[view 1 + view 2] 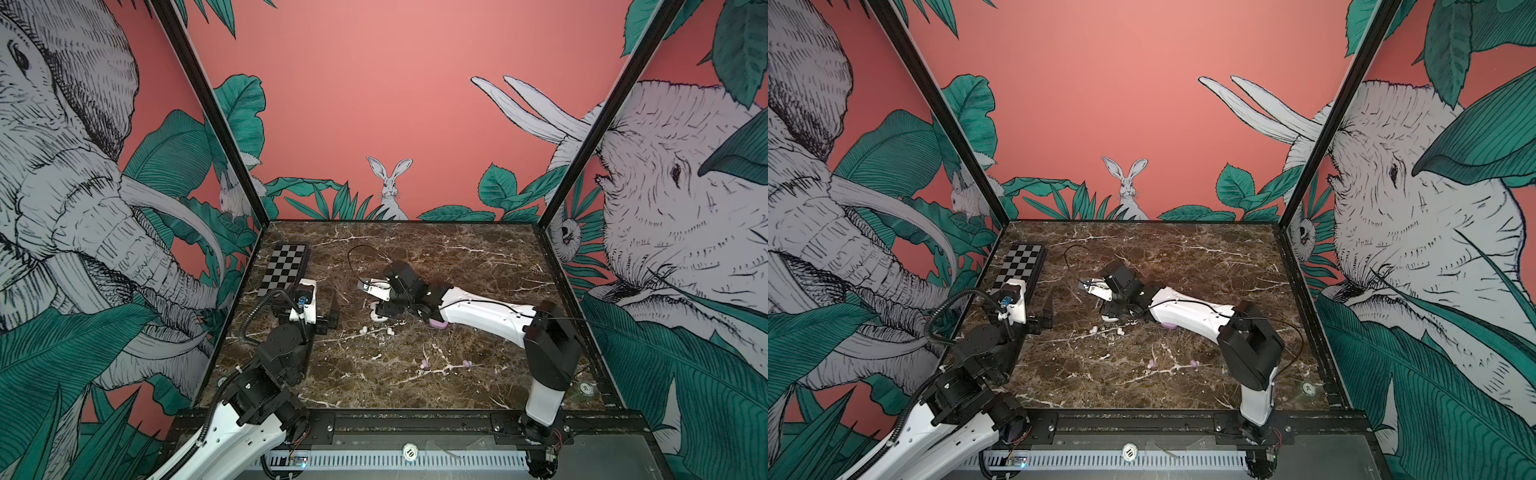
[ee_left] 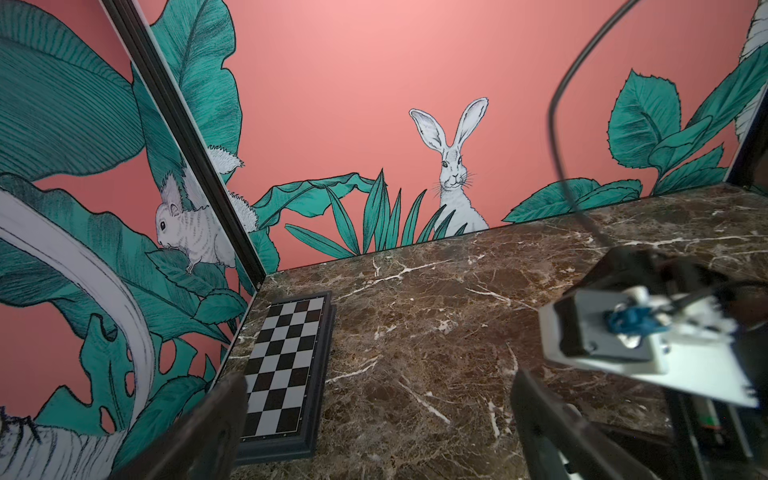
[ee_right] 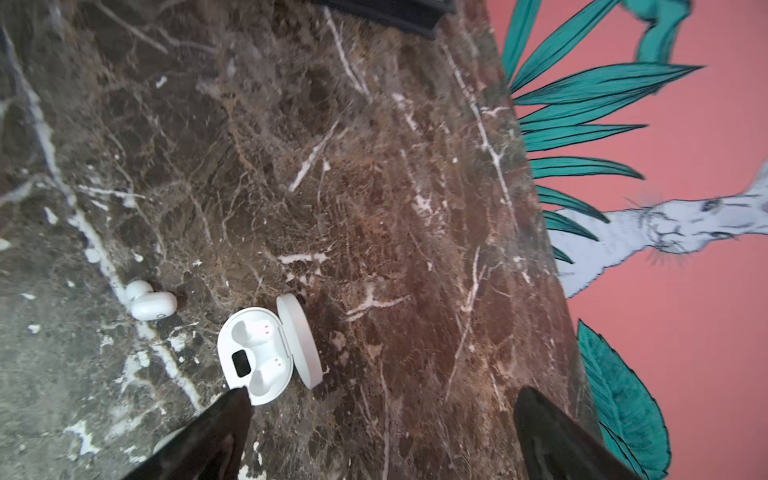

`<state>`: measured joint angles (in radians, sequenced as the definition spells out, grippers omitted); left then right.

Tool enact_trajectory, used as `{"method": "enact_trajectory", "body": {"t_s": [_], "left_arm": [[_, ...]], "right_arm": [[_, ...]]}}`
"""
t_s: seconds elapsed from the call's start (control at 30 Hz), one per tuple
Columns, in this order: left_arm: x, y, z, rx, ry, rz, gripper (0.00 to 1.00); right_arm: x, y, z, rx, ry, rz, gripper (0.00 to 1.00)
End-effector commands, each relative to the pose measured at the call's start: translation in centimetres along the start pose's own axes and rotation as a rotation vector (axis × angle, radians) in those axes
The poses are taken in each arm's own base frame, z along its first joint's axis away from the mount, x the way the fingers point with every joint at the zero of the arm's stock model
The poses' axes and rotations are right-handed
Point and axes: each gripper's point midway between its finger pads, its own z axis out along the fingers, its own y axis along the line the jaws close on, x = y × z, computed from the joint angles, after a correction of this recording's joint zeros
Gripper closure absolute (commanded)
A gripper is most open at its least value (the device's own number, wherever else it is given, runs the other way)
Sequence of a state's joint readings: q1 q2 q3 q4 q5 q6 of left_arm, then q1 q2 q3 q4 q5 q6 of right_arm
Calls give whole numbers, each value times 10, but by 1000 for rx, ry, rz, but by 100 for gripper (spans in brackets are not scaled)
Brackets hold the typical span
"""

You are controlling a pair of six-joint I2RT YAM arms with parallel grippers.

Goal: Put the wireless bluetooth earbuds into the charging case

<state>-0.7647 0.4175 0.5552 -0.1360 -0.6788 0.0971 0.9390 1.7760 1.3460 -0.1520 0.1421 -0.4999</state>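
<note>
Centre of bench (image 1: 478,266): white charging case (image 3: 266,357) lies lid open, both wells empty. One white earbud (image 3: 145,305) just beside it, second white earbud (image 1: 390,331) near; lilac earbuds (image 1: 424,365) apart, toward the front. Right gripper (image 3: 382,436) spread, empty, above the case; left gripper (image 2: 374,449) spread, empty. Buds judged light, glossy, slippery: pinch across the rounded body. Lilac case (image 1: 438,323) mostly hidden under right arm (image 1: 478,309).

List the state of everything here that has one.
White charging case: lid open, both wells empty.
White earbuds: loose on the table.
Lilac earbuds: loose on the table.
Lilac case: mostly hidden under the right arm; cannot tell.
Left pincer: open, empty.
Right pincer: open, empty.
</note>
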Motion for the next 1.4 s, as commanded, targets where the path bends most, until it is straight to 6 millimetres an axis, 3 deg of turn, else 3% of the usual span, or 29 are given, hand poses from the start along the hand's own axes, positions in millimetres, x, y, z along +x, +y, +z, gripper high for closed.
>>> {"method": "enact_trajectory", "body": {"t_s": [0.0, 0.13, 0.27, 0.43, 0.53, 0.77, 0.9, 1.1, 1.37], "left_arm": [[1, 2, 0, -13, 5, -20, 1], [13, -6, 3, 17, 85, -57, 1], [21, -17, 3, 79, 175, -31, 1], [62, -17, 7, 33, 273, 56, 1], [71, -16, 8, 14, 265, 45, 1], [60, 13, 3, -128, 159, 6, 1], [53, 26, -2, -183, 112, -27, 1], [54, 25, 0, -184, 121, -19, 1], [51, 24, -1, -174, 106, -27, 1]], "right_arm": [[-26, -20, -32, 71, -132, 120, 2], [-30, -26, -63, 62, -167, 238, 2], [-17, -22, -78, 37, -129, 353, 2], [-2, -1, -86, -48, -104, 499, 2], [10, 11, -82, -81, -54, 579, 2], [44, 32, -73, -31, 142, 714, 3], [50, 53, -64, -42, 189, 788, 12], [56, 81, -39, -62, 290, 776, 27], [56, 93, -15, -67, 333, 777, 45]]}}
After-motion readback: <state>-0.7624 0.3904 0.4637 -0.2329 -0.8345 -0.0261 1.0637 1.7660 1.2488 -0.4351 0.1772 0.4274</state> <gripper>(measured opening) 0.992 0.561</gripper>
